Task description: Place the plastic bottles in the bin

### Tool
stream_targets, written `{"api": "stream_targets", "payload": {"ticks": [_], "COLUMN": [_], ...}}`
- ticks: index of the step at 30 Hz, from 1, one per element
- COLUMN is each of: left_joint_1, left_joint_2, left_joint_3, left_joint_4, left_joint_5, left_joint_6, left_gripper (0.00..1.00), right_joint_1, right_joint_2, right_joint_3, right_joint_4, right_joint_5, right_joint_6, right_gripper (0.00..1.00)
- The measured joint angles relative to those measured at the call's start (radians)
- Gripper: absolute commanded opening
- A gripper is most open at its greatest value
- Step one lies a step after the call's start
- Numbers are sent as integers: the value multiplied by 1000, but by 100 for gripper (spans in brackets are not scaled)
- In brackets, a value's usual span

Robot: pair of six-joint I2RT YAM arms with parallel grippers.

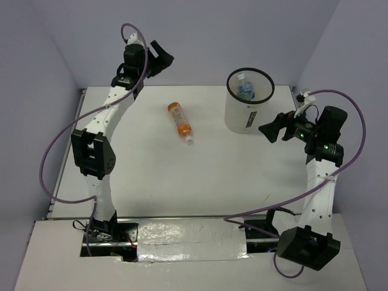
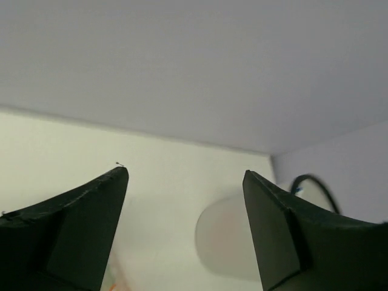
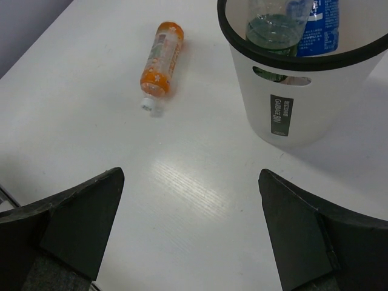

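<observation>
One orange plastic bottle (image 1: 180, 123) lies on its side mid-table, white cap toward the near side; the right wrist view shows it too (image 3: 162, 57). The bin (image 1: 248, 112), white with a black rim, stands at the back right. Inside it are a blue-labelled bottle (image 3: 318, 27) and a clear one (image 3: 273, 30). My left gripper (image 1: 162, 57) hangs high over the table's far edge, open and empty (image 2: 185, 176). It is well left of the bin (image 2: 227, 236), which is blurred there. My right gripper (image 1: 274, 129) is just right of the bin, open with nothing between its fingers (image 3: 191, 176).
Grey walls close in the white table (image 1: 151, 176) at the back and on both sides. Purple cables loop from each arm. Silver tape covers the near edge between the arm bases.
</observation>
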Motion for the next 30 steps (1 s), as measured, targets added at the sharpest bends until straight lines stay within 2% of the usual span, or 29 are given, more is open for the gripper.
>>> {"api": "stream_targets", "payload": {"ticks": [2,6,11,23,30], "left_joint_1": [14,2,-15,-37,-77], "left_joint_2": [68,191,263,333,390], "left_joint_3": [31,19,-29,-24,-18], "left_joint_4": [-114,-289,-415,-430,-412], "left_joint_5": [27,64,74,97,111], "left_joint_6": [-23,-47,-48,-44,-43], "left_gripper": [99,99,99,99,94], "right_joint_1": [0,0,0,0,1], "right_joint_2": [9,26,29,29,29], "right_joint_3": [0,0,0,-4,-5], "right_joint_4": [-3,-17,-31,-37,-39], "right_joint_5": [0,2,5,19,20], "right_joint_6": [-3,-14,-22,-22,-21], "right_gripper": [100,100,100,100,100]}}
